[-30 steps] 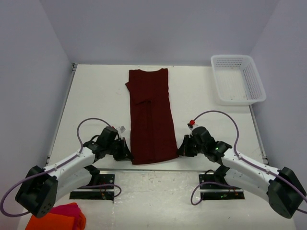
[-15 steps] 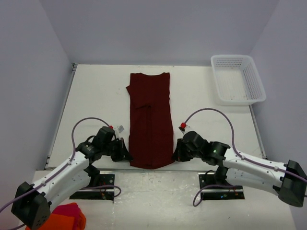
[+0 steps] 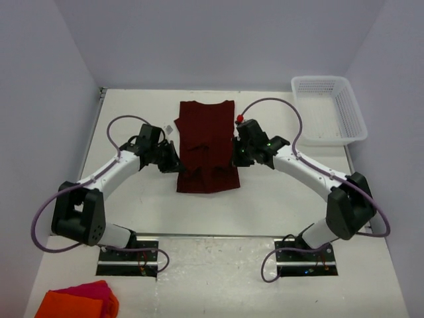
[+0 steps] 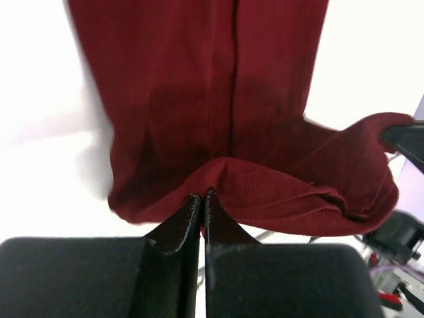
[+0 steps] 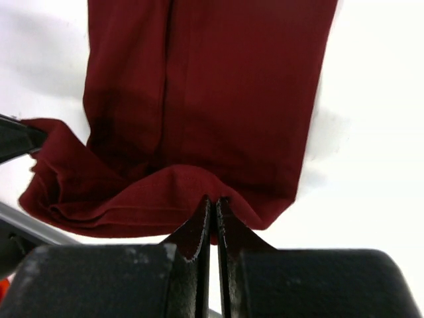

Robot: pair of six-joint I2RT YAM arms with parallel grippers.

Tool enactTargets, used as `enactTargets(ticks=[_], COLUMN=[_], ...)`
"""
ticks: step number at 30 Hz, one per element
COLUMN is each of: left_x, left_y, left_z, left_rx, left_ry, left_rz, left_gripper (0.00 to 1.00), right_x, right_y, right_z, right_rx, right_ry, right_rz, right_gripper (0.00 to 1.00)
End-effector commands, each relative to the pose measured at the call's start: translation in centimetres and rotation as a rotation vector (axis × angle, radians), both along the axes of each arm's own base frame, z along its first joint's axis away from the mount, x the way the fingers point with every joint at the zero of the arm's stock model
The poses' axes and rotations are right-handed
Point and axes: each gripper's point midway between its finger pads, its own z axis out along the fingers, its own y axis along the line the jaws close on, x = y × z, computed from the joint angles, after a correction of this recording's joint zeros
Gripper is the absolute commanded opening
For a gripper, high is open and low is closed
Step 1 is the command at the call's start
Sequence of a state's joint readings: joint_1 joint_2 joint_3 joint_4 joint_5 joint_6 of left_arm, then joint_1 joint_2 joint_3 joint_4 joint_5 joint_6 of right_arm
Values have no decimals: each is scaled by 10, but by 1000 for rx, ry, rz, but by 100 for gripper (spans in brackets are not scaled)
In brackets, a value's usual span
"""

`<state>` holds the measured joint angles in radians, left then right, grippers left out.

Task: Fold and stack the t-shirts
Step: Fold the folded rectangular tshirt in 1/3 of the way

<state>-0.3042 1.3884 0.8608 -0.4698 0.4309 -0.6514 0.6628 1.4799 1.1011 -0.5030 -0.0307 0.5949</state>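
Left hand (image 3: 175,163), right hand (image 3: 234,158) pinching maroon t-shirt (image 3: 207,126) hem, raised.

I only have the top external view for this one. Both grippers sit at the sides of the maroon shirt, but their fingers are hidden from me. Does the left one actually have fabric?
Observer: Yes. In the left wrist view the left gripper is shut, with the stitched hem of the t-shirt caught at its tips.
Operator: And the right?
Observer: Same. The right gripper is shut on the hem, which bulges up around its tips.
Operator: Is the held edge taut between them?
Observer: No. Both wrist views show it sagging in loose, layered folds over the flat part.
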Motion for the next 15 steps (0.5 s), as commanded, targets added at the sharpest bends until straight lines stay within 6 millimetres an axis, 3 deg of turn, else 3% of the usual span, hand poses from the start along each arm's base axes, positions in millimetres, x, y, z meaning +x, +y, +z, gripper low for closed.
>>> enactTargets(ticks=[1,3,9,10,15], left_x=[49,68,106,109,129], left_y=[3,8,15,16,12], left_z=[25,33,9,7,0], left_rx=[17,19,65,70,69], left_ry=[-135,-157,-103,-102,-94], left_rz=[-29,-19,-11,-7,-7], left_gripper=[0,0,0,0,0], right_x=[35,45,82,86,101], right_y=[-2,-1,2,1,0], right_z=[9,7,-7,-3,-21], right_rx=[-10,-8,-8,-8,-20], right_ry=[-15,9,50,41,81], right_rz=[56,69,70,66,73], right_gripper=[0,0,0,0,0])
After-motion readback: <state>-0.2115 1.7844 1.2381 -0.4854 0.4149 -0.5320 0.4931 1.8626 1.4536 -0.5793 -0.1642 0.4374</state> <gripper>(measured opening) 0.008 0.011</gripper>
